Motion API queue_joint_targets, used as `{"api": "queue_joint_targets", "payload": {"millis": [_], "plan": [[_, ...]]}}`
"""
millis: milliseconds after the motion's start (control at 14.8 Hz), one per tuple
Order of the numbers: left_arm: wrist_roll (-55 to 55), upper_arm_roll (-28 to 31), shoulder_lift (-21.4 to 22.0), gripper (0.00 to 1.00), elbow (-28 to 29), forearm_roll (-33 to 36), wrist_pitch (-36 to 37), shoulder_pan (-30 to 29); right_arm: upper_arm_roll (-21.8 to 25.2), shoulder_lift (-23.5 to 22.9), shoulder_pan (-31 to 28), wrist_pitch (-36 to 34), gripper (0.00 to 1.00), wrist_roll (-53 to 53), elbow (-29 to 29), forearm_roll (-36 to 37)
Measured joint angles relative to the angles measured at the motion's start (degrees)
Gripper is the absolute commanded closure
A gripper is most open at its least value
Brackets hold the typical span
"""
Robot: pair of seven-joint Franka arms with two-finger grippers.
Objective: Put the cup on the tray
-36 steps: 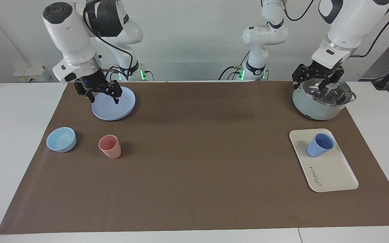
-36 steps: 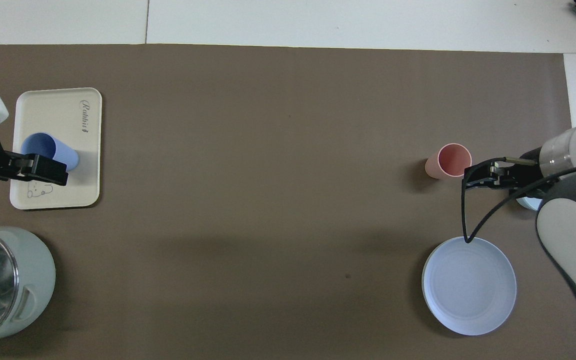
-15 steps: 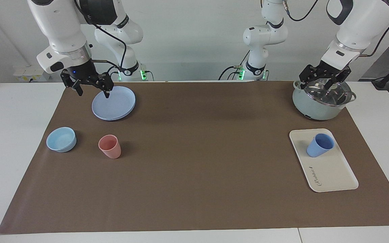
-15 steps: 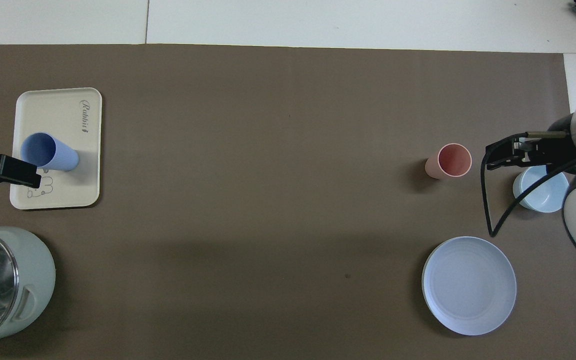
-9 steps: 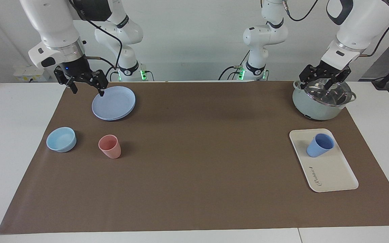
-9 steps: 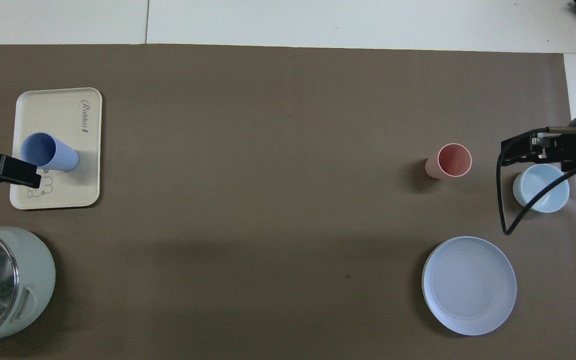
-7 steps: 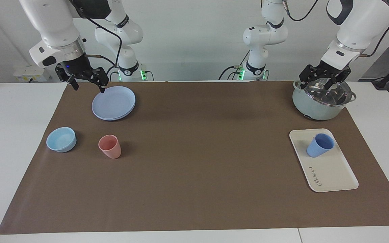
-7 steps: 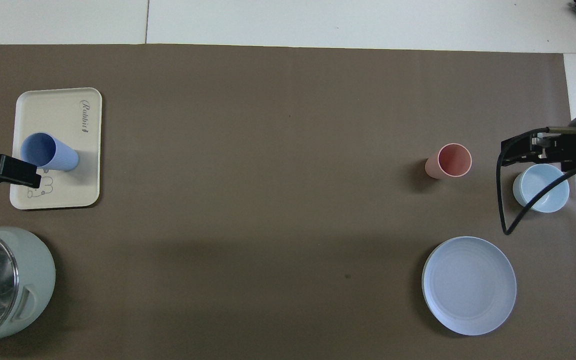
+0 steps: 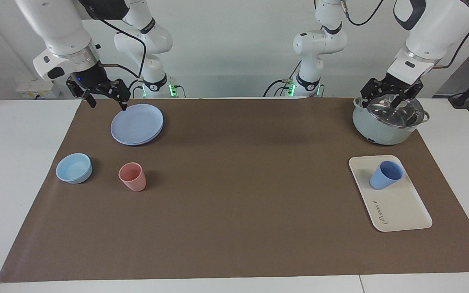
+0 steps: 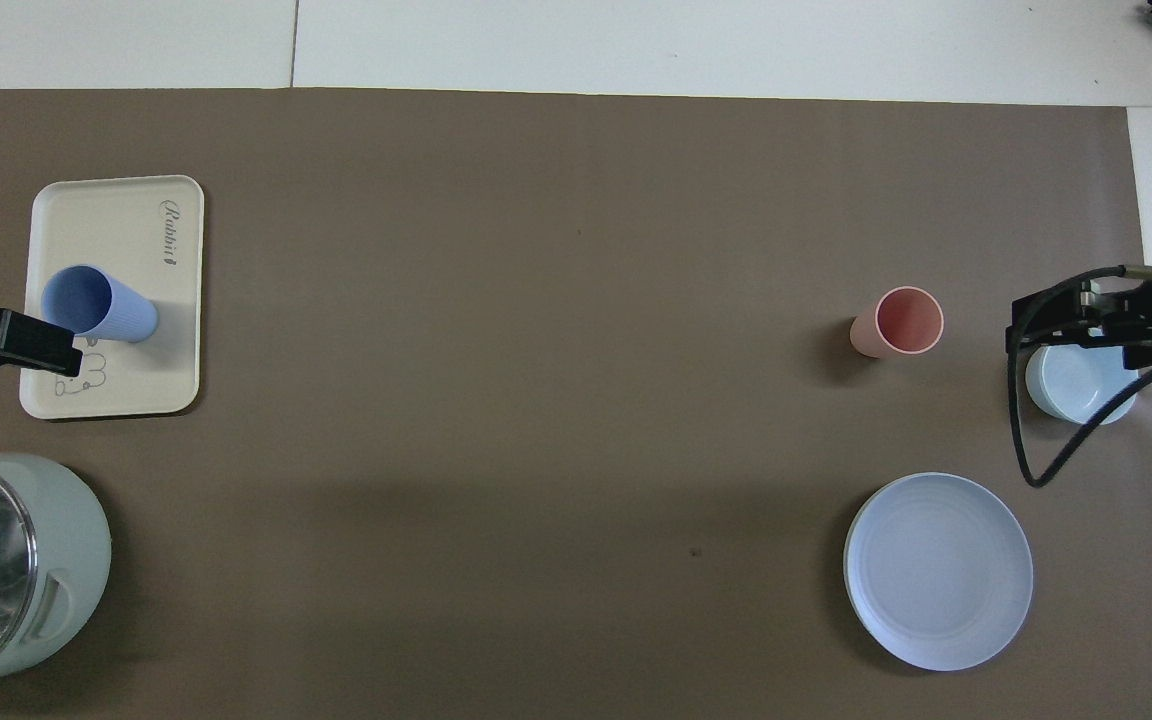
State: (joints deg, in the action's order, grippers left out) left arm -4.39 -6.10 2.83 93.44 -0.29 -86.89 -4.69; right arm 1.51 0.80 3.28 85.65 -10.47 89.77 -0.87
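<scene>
Facing view, read from the right arm's end of the table toward the left arm's end. The right gripper [image 9: 105, 102] hangs in the air with its fingers spread apart and nothing between them, high over the mat, farther from the robots than the round pale-blue plate [image 9: 137, 124]. Farther from the robots than the plate lie a low light-blue bowl [image 9: 73, 168] and, beside it toward the table's middle, an upright salmon-pink plastic tumbler [image 9: 132, 176]; the two stand apart from each other and from the plate. All items rest on a brown mat [image 9: 242, 195] covering the white table [image 9: 14, 171]; the middle of the mat is bare. Toward the left arm's end, the left gripper [image 9: 391, 101] hangs high up, farther from the robots than a glass-lidded pale-green cooking pot [image 9: 387, 120], its fingers parted and holding nothing. Farther from the robots than the pot lies the flat cream-white rectangular tray [image 9: 401, 207] with rounded corners and dark cursive lettering. The small periwinkle-blue tapered plastic cup [image 9: 385, 175] stands upright on this tray, on the half nearer the robots, untouched by either gripper. In the overhead view the cup [image 10: 96, 305] sits beside a small bear drawing on the tray [image 10: 131, 230].
</scene>
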Motion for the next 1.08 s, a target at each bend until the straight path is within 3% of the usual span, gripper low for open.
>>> {"api": "queue_joint_targets", "payload": {"millis": [1084], "plan": [[0.0,0.0,0.0,0.0,0.0,0.0,0.0,0.0,-0.6,0.1,0.1,-0.1,0.0,0.0,0.3,1.6]]}}
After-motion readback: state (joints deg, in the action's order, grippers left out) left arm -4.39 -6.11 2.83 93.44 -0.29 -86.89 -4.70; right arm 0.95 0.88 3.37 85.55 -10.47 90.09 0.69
